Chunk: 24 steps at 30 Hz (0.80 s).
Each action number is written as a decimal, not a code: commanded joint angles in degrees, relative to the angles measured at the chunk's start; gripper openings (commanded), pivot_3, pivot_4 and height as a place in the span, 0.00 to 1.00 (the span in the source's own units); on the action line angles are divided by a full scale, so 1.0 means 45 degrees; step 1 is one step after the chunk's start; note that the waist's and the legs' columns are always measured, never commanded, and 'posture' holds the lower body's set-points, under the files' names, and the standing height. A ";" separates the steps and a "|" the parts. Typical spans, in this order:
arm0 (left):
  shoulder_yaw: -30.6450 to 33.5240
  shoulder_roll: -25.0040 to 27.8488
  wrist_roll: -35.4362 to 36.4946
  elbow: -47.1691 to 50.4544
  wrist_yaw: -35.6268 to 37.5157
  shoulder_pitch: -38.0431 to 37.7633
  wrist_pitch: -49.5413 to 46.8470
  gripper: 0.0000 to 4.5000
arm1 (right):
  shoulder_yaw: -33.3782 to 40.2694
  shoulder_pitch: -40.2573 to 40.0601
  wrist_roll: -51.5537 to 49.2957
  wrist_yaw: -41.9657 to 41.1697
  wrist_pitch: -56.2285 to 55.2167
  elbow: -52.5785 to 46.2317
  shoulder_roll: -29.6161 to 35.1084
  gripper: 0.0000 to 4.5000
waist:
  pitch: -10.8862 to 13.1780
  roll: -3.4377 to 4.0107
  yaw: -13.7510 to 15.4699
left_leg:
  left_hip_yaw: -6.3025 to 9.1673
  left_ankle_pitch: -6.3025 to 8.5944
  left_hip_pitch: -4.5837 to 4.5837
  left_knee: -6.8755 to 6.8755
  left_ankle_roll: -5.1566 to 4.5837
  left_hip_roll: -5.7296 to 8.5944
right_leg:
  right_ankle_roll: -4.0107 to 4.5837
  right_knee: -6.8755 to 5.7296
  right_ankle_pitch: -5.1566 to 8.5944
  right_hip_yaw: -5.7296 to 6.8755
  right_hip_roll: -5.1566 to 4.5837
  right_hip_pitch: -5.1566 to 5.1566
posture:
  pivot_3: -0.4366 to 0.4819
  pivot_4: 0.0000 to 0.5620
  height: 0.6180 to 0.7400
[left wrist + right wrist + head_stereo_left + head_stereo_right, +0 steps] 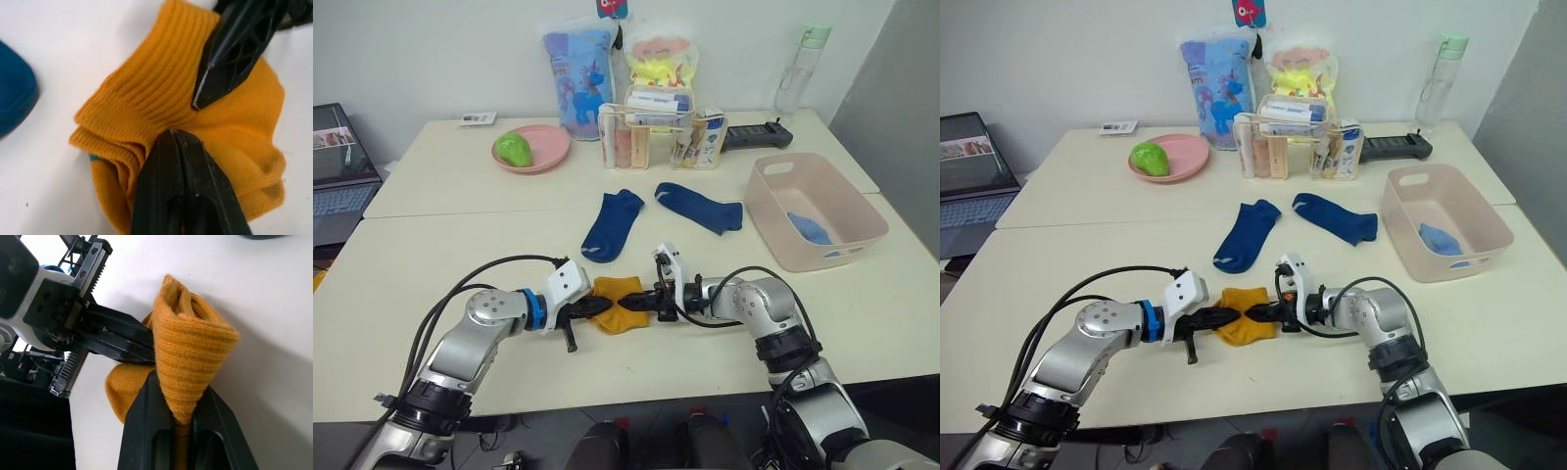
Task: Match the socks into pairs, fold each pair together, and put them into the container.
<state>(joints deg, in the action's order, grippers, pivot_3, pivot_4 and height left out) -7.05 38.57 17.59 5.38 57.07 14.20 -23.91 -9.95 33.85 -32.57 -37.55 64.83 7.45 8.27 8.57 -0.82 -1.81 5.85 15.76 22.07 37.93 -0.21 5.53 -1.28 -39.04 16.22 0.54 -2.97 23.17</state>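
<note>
A bunched pair of mustard yellow socks (616, 303) lies near the table's front edge, held from both sides. My left gripper (598, 310) is shut on its left side, fingertips pressed into the folds (174, 134). My right gripper (642, 303) is shut on the ribbed cuff, which stands pinched between its fingers (146, 431). Two navy blue socks (612, 225) (700, 208) lie flat and apart farther back. The pale pink container (803, 259) stands at the right with a light blue sock (815, 230) inside.
At the back are a round pink plate (548, 137) with a green object, a clear organiser box (646, 137), two packaged bags, a water bottle (800, 69) and a black device (754, 137). A laptop (337, 171) sits off the table's left.
</note>
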 commanded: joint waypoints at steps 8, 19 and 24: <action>0.2582 0.0384 0.3367 0.2153 -0.0106 0.1908 -0.2924 0.77 | 0.3166 0.0018 -0.1425 0.1057 0.1595 -0.3421 0.1554 0.00 | 0.0014 -0.0002 0.0072 | 0.0011 -0.0002 0.0109 0.0030 0.0004 0.0012 | -0.0001 0.0014 -0.0001 0.0012 -0.0007 0.0032 | 0.48 0.27 1.00; 0.1425 -0.2374 0.3496 0.1812 -0.1647 0.5376 -0.2858 1.00 | 0.6579 0.2053 -0.1087 0.2309 0.0434 -0.4499 0.5233 0.00 | 0.0045 0.0004 0.0203 | 0.0002 -0.0005 0.0134 0.0048 0.0002 0.0024 | -0.0006 0.0013 -0.0004 0.0010 -0.0016 0.0037 | 0.48 0.27 1.00; 0.0927 -0.4152 0.3341 0.1189 -0.2499 0.6952 -0.2561 1.00 | 0.4968 0.3155 0.1996 0.1002 -0.3914 -0.2070 0.8775 0.00 | 0.0050 -0.0014 0.0344 | -0.0018 -0.0004 0.0136 0.0032 0.0002 0.0021 | -0.0007 0.0033 -0.0002 0.0011 -0.0018 0.0034 | 0.48 0.27 1.00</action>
<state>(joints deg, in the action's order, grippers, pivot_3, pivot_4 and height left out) -2.31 21.00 32.53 10.15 46.81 43.26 -36.80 14.33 46.45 -28.94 -30.56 55.47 -4.84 44.68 8.79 -0.89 -0.26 5.73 15.75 22.70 38.08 -0.20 5.62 -1.31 -38.90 16.21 0.57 -3.05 23.33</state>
